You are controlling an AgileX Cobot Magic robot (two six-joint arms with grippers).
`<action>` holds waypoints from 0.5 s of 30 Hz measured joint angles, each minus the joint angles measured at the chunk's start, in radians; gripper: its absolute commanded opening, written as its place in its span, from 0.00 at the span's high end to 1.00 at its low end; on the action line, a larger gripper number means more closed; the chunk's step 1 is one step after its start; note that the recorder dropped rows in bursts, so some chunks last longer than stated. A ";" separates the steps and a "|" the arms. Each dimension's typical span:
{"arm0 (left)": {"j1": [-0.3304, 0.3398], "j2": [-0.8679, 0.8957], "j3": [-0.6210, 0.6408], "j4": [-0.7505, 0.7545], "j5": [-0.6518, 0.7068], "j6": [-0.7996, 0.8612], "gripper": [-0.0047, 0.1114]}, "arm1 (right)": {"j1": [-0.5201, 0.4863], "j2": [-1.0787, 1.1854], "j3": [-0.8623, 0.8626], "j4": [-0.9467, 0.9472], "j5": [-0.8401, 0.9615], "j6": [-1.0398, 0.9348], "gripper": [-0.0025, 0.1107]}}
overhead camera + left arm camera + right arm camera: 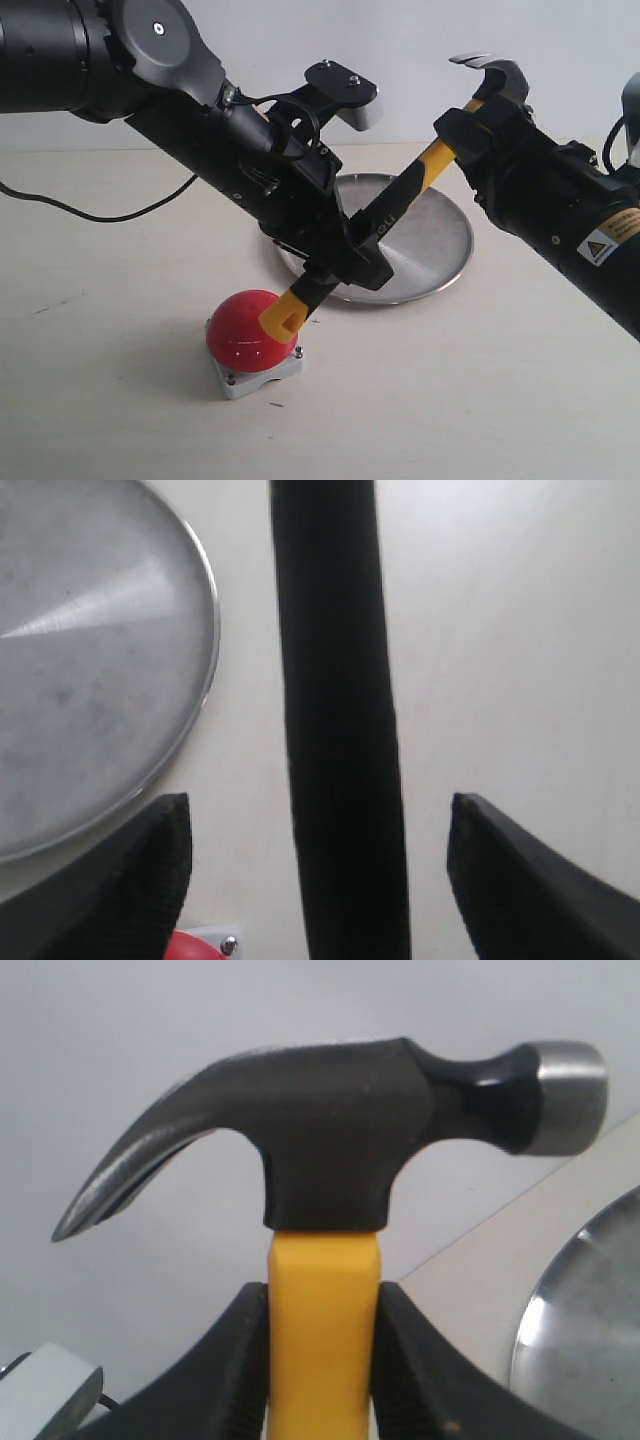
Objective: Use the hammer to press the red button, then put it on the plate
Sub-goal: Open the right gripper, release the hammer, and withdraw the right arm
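Between left fingers point(130, 880): hammer point(340, 730) handle, untouched, fingers wide | right fingers point(225, 1380): clamped on neck below head

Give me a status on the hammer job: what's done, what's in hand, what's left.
Done: the hammer is off the table, clamped below its head by the right gripper. In hand: its yellow looped end is in the air above the table, with the left gripper open astride its handle; whether the button was pressed cannot be told. Left: setting the hammer on the plate.
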 measured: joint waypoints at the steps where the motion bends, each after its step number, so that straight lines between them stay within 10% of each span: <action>1: 0.000 0.000 0.000 0.000 0.000 0.000 0.36 | 0.000 0.000 0.000 0.000 0.000 0.000 0.98; 15: 0.000 0.031 0.000 0.005 0.000 -0.002 0.40 | 0.000 0.000 0.000 0.000 0.000 0.000 0.98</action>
